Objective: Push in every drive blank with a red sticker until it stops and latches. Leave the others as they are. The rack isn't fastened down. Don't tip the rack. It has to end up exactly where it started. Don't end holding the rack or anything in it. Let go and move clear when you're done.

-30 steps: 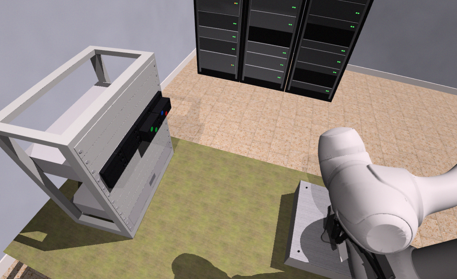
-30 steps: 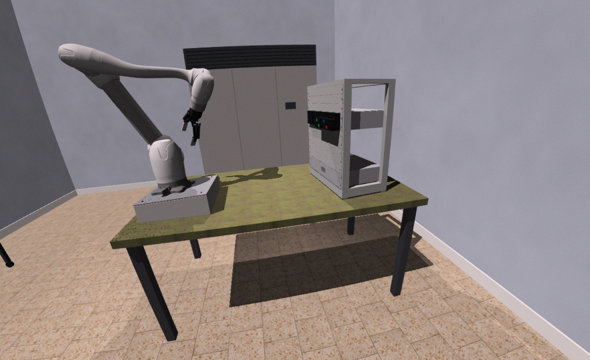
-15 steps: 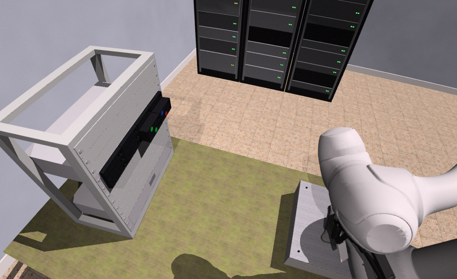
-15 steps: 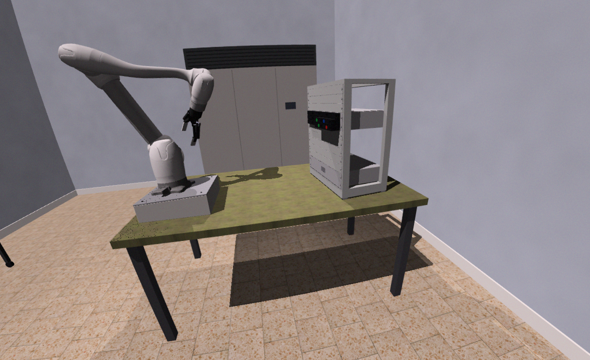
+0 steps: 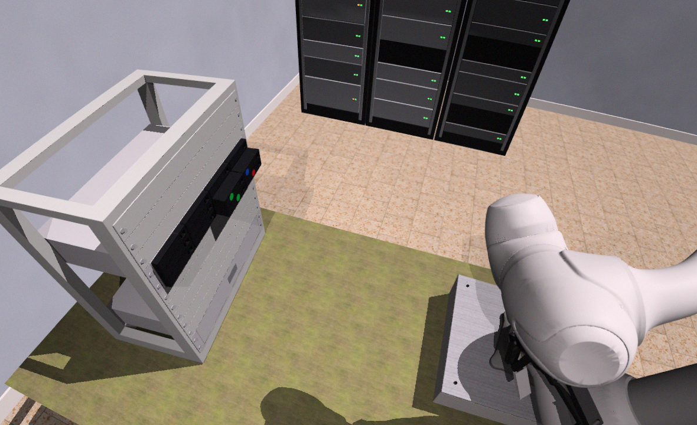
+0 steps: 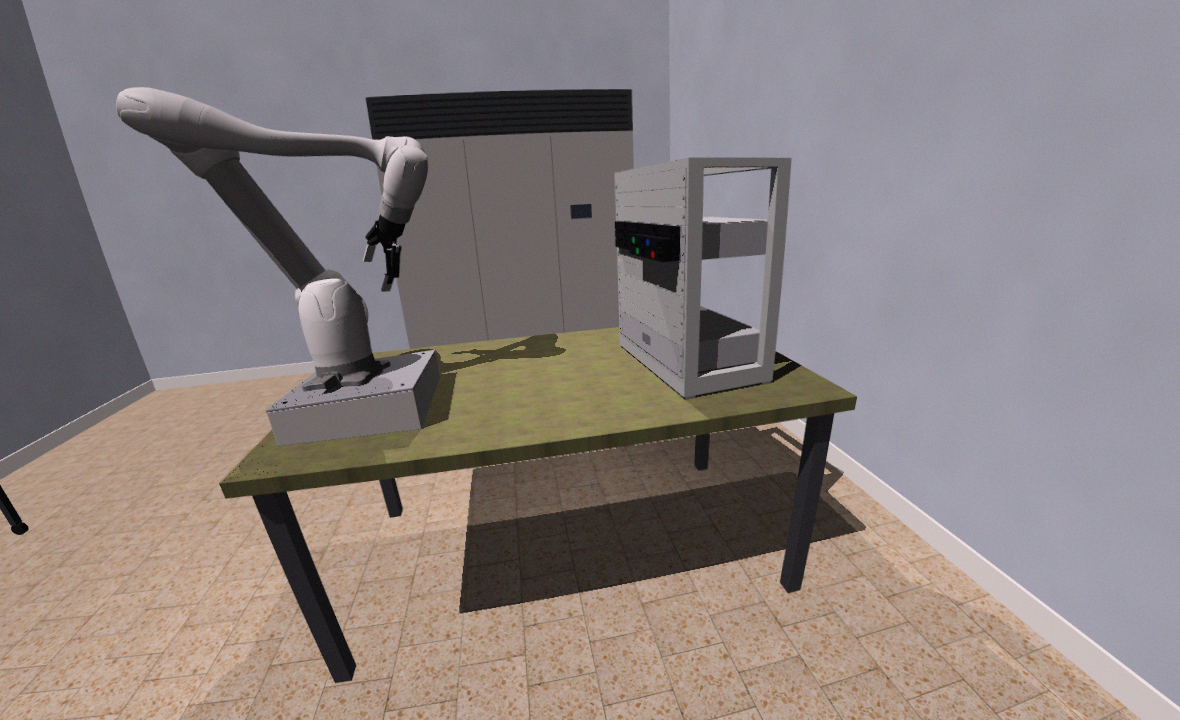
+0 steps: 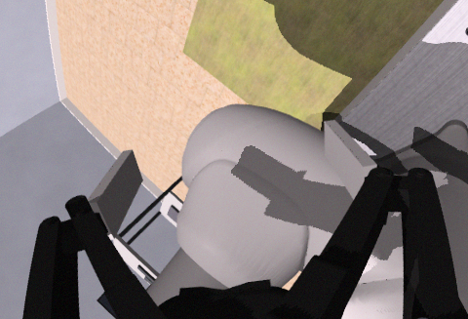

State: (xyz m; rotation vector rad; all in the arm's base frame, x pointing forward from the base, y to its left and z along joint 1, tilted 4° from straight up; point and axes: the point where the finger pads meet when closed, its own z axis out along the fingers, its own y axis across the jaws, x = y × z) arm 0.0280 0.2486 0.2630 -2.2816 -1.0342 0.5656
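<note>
The grey open-frame rack (image 5: 129, 211) stands upright at the far end of the green table; it also shows in the exterior view (image 6: 700, 273). A black band of drive blanks (image 5: 208, 211) crosses its front face. Some blanks stick out at one end, carrying a red sticker (image 5: 253, 172), a blue sticker (image 5: 247, 172) and two green stickers (image 5: 234, 196). The red sticker (image 6: 653, 254) sits in the lower row, at the right. My gripper (image 6: 381, 255) is open and empty, hanging above the robot's base, far from the rack. In the wrist view the open fingers frame the arm's own base.
The robot's grey base plate (image 5: 472, 349) sits on the table end opposite the rack. Dark server cabinets (image 5: 430, 68) stand on the floor beyond the table. A grey cabinet (image 6: 504, 214) is against the back wall. The rack stands close to the table edge and the wall.
</note>
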